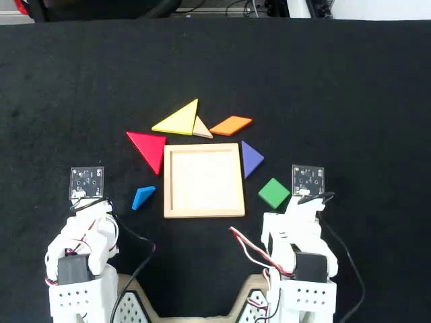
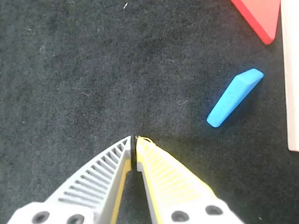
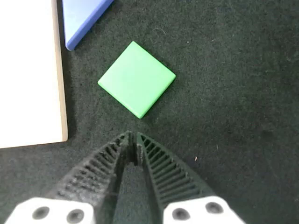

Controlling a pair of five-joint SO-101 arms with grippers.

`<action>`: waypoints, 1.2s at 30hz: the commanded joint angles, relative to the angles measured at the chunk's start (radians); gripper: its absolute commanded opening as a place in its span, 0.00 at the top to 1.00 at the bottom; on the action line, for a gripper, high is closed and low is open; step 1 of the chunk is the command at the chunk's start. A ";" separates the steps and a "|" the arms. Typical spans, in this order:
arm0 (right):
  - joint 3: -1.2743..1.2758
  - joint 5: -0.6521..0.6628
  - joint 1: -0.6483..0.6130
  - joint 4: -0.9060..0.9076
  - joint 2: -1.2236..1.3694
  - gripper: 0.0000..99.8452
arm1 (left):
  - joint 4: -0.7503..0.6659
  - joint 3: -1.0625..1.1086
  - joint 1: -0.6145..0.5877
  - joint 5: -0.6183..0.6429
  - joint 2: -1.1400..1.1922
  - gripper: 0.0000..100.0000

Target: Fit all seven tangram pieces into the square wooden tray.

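The square wooden tray (image 1: 204, 214) lies empty at the table's middle. Around it lie a red triangle (image 1: 149, 146), a yellow triangle (image 1: 179, 120), a small tan triangle (image 1: 201, 128), an orange parallelogram (image 1: 231, 124), a dark blue triangle (image 1: 250, 158), a green square (image 1: 274, 192) and a light blue triangle (image 1: 143, 196). My left gripper (image 2: 134, 139) is shut and holds nothing, a short way from the light blue triangle (image 2: 234, 97). Just short of the green square (image 3: 137, 79), my right gripper (image 3: 133, 136) is shut and holds nothing as well.
Black cloth covers the table. The two arm bases (image 1: 81, 269) stand at the front edge, left and right of the tray, with loose cables (image 1: 250, 252) between them. The tray's edge (image 3: 60, 79) runs beside the right gripper.
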 commanded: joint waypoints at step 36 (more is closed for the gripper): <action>-0.002 -0.014 -0.239 -0.112 -0.058 0.98 | -0.311 0.018 -0.008 -0.006 -0.009 0.97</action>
